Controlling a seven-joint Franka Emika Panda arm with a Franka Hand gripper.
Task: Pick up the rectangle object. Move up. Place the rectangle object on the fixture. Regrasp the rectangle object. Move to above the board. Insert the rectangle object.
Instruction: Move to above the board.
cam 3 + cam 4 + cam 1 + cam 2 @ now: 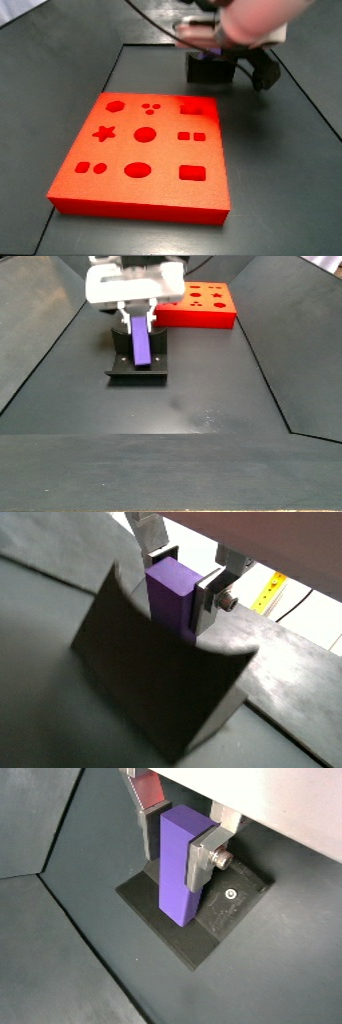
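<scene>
The gripper [178, 830] stands over the fixture [201, 918], its fingers [203, 858] clenched on the upper part of the rectangle object [177, 868]. The purple block stands upright between the two silver plates, its lower end down at the fixture's base plate. In a side view the board [203, 304] lies behind, well apart.

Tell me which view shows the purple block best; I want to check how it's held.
A wrist view: the rectangle object stands full length between the tool's silver fingers, over the fixture base plate. The other wrist picture hides its lower part behind the fixture. One side view shows it small; the other barely shows it.
</scene>
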